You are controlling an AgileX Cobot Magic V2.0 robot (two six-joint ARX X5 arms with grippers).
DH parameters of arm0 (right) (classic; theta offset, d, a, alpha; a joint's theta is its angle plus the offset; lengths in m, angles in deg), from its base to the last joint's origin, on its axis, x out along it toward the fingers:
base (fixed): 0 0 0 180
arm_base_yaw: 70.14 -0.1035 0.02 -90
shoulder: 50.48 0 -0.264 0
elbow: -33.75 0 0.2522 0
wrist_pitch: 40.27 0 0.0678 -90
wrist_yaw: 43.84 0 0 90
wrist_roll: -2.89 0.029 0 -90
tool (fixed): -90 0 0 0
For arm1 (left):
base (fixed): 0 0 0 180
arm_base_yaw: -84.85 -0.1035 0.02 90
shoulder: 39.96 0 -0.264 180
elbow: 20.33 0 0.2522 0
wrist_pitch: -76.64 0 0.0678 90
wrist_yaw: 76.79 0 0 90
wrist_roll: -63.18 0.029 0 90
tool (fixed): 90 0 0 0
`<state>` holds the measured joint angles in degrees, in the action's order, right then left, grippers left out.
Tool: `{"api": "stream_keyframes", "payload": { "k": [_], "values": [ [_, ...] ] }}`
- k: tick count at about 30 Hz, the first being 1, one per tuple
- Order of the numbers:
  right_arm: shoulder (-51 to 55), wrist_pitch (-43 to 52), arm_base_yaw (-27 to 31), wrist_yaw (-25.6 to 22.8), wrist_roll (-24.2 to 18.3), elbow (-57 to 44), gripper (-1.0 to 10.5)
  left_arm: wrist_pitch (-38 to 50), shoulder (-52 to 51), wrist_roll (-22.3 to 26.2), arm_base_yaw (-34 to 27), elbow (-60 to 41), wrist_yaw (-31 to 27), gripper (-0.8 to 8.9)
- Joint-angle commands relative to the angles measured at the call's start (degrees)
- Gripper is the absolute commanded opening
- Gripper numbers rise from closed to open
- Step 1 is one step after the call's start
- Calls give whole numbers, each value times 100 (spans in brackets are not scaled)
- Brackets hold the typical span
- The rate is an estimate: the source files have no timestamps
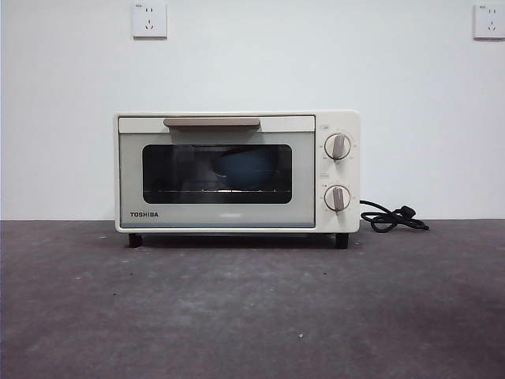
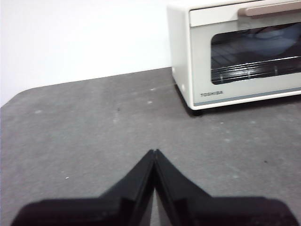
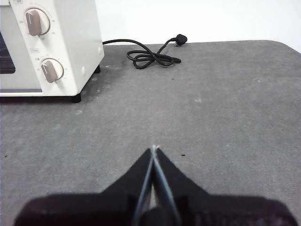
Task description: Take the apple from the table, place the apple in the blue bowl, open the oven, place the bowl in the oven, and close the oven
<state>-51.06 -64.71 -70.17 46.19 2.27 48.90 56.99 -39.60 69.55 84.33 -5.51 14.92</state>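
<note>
a: count the appliances.
b: one oven (image 1: pixel 237 171), door shut, with one bar handle (image 1: pixel 211 122) and two knobs (image 1: pixel 338 147).
a: contents?
b: one blue bowl (image 1: pixel 246 169) seen through the glass; no apple can be made out.
a: the rest?
b: one cord (image 1: pixel 392 216), two wall sockets (image 1: pixel 149 20), two grippers, left (image 2: pixel 154 151) and right (image 3: pixel 154 149), one table (image 1: pixel 252 316).

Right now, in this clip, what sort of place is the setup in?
Probably a bare lab or test bench, not a kitchen: a cream-white Toshiba toaster oven stands alone on a dark grey speckled table, its black cord coiled unplugged, before a plain white wall with sockets.
</note>
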Motion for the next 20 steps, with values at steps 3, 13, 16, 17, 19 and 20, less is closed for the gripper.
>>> {"api": "stream_keyframes", "payload": {
  "k": [3, 13, 16, 17, 19, 20],
  "values": [
    [4, 31, 0, -4, 59, -59, 1, 35, -13, -20, 107, -55, -374, -4],
    [4, 31, 0, -4, 59, -59, 1, 31, -13, -20, 116, -55, -450, -3],
    [7, 31, 0, -4, 59, -59, 1, 31, -13, -20, 116, -55, -450, -4],
    [7, 31, 0, -4, 59, -59, 1, 31, -13, -20, 116, -55, -450, -4],
    [4, 31, 0, -4, 59, -59, 1, 31, -13, -20, 116, -55, -450, -4],
    [4, 31, 0, -4, 59, -59, 1, 31, -13, -20, 116, -55, -450, -4]
  ]
}}
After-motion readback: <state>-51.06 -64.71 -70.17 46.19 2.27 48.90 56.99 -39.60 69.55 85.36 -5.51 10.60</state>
